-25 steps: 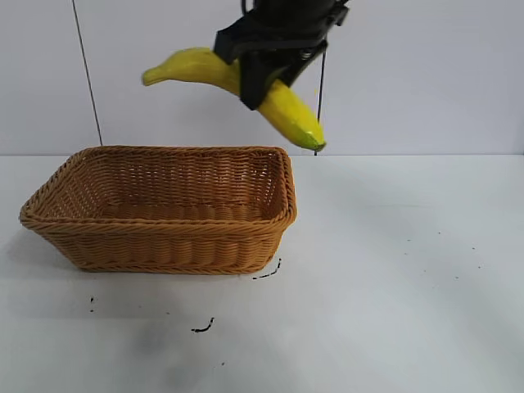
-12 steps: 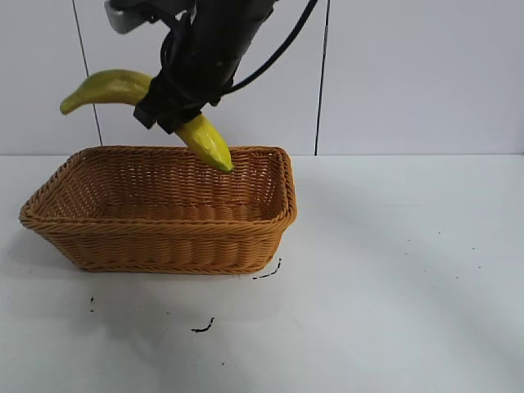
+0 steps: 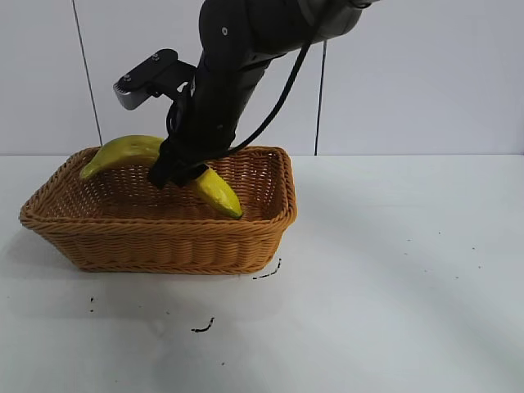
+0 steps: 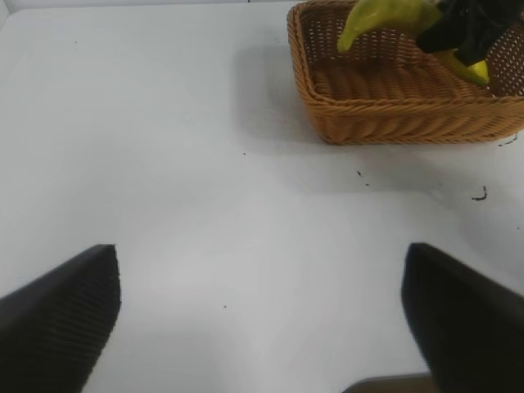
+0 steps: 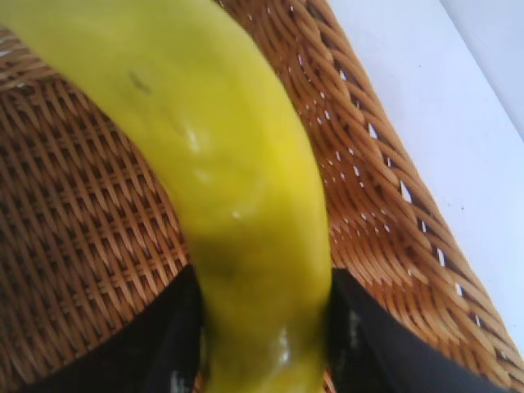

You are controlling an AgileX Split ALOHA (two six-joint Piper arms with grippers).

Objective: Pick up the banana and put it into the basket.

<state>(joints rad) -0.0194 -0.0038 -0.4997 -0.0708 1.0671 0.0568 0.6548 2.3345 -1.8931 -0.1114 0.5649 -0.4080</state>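
My right gripper [image 3: 176,173] is shut on the middle of the yellow banana [image 3: 123,151] and holds it low inside the tan wicker basket [image 3: 164,237]. The banana's lower end rests near the basket's right inner wall, and its other end points up over the left rim. The right wrist view shows the banana [image 5: 229,164] clamped between the black fingers [image 5: 155,344] above the woven floor [image 5: 74,237]. My left gripper [image 4: 262,319] is open and empty over the bare table, far from the basket [image 4: 393,123], the banana [image 4: 385,15] and the right gripper [image 4: 471,29].
The basket stands at the left of the white table [image 3: 393,270], near the back wall. Small black marks [image 3: 203,327] lie on the table in front of the basket, one [image 3: 268,273] at its front right corner.
The right gripper has carried the banana left and down, from above and right of the basket, over its left side, into its inside. The basket has not moved.
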